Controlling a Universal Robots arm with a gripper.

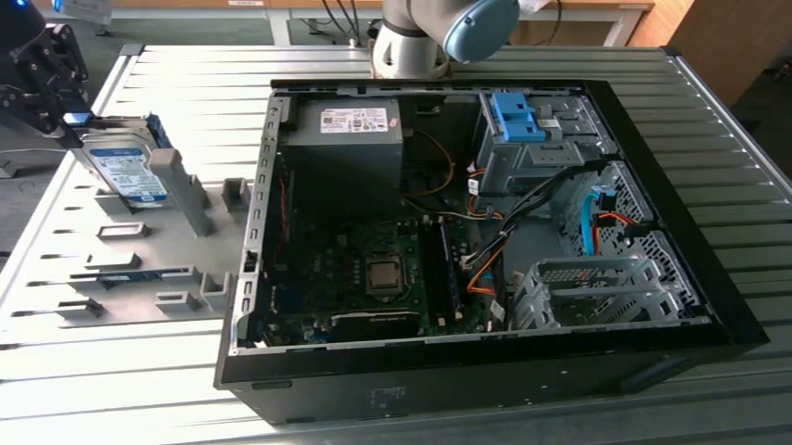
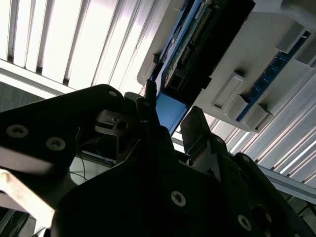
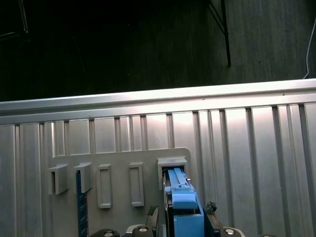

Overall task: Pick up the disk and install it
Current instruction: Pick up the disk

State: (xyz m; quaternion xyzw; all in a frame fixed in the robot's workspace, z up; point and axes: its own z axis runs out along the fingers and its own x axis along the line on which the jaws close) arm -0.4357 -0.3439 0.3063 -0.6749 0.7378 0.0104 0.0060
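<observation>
Gripper [image 2: 170,108], dark and close in both wrist views, sits at the upper end of the disk [image 1: 124,171]; whether the jaws are clamped on it cannot be told. Disk stands on edge in a slot of the grey fixture plate [image 1: 74,306], near the edge of the worktop [image 1: 198,83] on the exterior view's left. Step in hand, by judgement: the pick-up; installation not yet begun. A lift calls for a firm hold and a pull straight along the slot. Open computer case [image 1: 495,371] occupies the worktop's middle. Worktop is ribbed metal; dark floor [image 3: 123,44] and cables [image 3: 224,29] lie beyond its edge.
</observation>
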